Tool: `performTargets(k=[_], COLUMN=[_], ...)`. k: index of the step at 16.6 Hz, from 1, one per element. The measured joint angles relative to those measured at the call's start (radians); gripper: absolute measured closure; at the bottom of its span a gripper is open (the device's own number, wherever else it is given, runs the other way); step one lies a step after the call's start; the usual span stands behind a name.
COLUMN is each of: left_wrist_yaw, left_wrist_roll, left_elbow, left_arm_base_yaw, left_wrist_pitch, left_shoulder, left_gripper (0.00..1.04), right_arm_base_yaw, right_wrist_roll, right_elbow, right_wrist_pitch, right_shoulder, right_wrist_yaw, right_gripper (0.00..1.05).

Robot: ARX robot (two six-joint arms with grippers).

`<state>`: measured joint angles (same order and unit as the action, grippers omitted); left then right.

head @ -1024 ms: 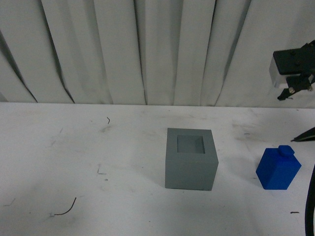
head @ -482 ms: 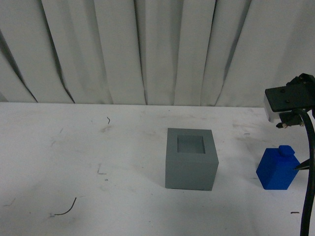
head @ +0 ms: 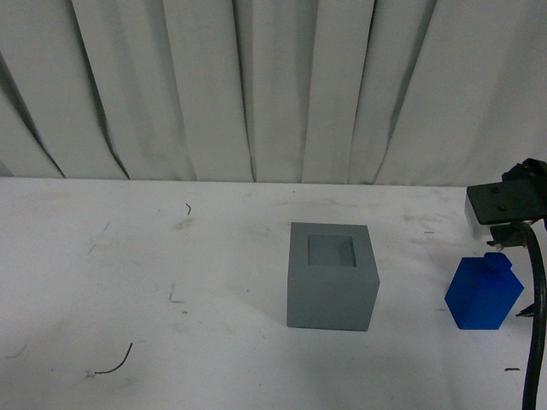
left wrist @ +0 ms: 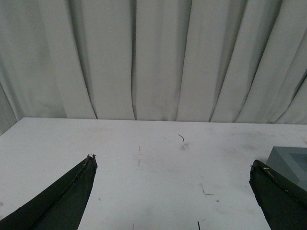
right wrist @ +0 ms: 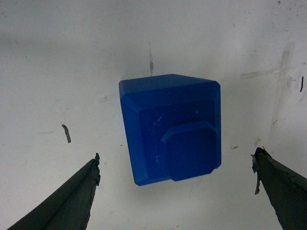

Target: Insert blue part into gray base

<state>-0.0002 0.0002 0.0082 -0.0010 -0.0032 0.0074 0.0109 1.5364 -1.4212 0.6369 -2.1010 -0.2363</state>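
— Two end effectors listed; what is cut off or unclear?
— Left end effector (left wrist: 172, 162): outside the front view, and its wrist view gives only two dark fingertips (left wrist: 62, 201). Right end effector (right wrist: 175, 160): the front view shows a dark housing (head: 504, 202) and cable (head: 537, 325) at the right edge of the surface (head: 128, 273), with the fingers partly hidden behind the blue part and the cable.
— Counts?
— One blue part (head: 484, 295), one gray base (head: 332, 275), one white surface, one pleated curtain (head: 256, 85) behind the far edge. Small dark scraps (head: 115, 363), too fine to count.
— Positions?
— Gray base: mid-surface, slightly toward the right edge, recess facing up. Blue part: near the right edge, apart from the base, stud up.
— Arm pose?
— Right end effector: pointed down over the blue part, fingers spread wide, clear of it on both sides. Left end effector: fingers spread, pointed toward the curtain above the surface, holding nothing.
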Motion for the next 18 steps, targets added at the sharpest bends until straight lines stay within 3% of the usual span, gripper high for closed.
performTargets(k=[14,18], left_wrist_yaw=[0.0,0.0], left_wrist_roll=[0.0,0.0], left_elbow=[0.0,0.0], left_arm_base_yaw=[0.0,0.0], left_wrist_pitch=[0.0,0.0], left_shoulder=[0.0,0.0], left_gripper=[0.07,0.07], right_arm_base_yaw=[-0.028,-0.023], right_wrist_roll=[-0.006,-0.014], right_elbow=[0.057,0.057], right_wrist_pitch=[-0.092,-0.079], right_shoulder=[-0.039,-0.039], right_wrist_yaw=[-0.055,-0.055], right_gripper=[0.06,0.47])
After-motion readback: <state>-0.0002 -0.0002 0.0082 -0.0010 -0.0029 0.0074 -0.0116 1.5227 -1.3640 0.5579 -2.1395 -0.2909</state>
